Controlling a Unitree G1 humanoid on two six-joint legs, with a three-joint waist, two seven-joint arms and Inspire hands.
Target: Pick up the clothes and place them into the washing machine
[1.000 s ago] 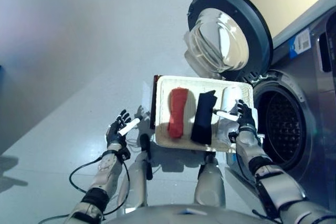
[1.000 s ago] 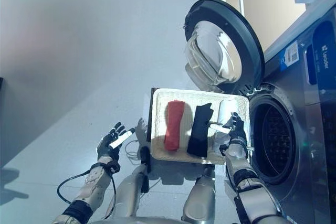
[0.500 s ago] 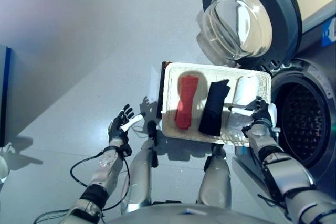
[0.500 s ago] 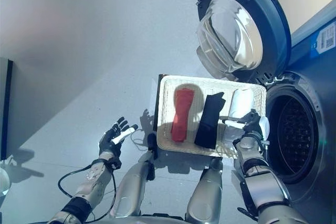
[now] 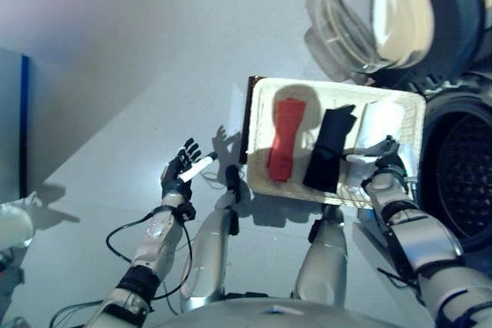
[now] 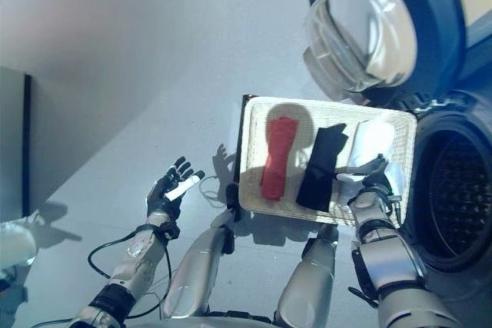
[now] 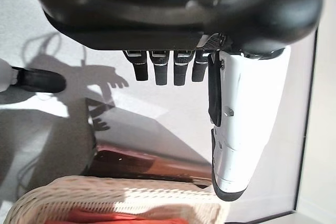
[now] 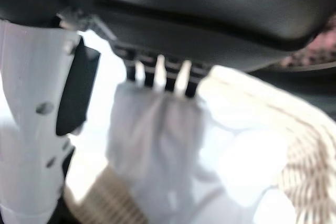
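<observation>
Clothes lie side by side in a wicker basket (image 5: 260,97) before the robot: a red garment (image 5: 285,140), a dark garment (image 5: 328,148) and a white garment (image 5: 381,122), long axes running away from the robot. The right hand (image 5: 382,160) is over the white garment at the basket's near right corner, fingers relaxed and not gripping it. The washing machine drum (image 5: 466,178) gapes just right of it, door (image 5: 392,17) swung wide. The left hand (image 5: 181,170) hovers spread and empty, well left of the basket.

Washing machine (image 5: 461,174) cut off; right hand (image 6: 374,177) fingers visible
</observation>
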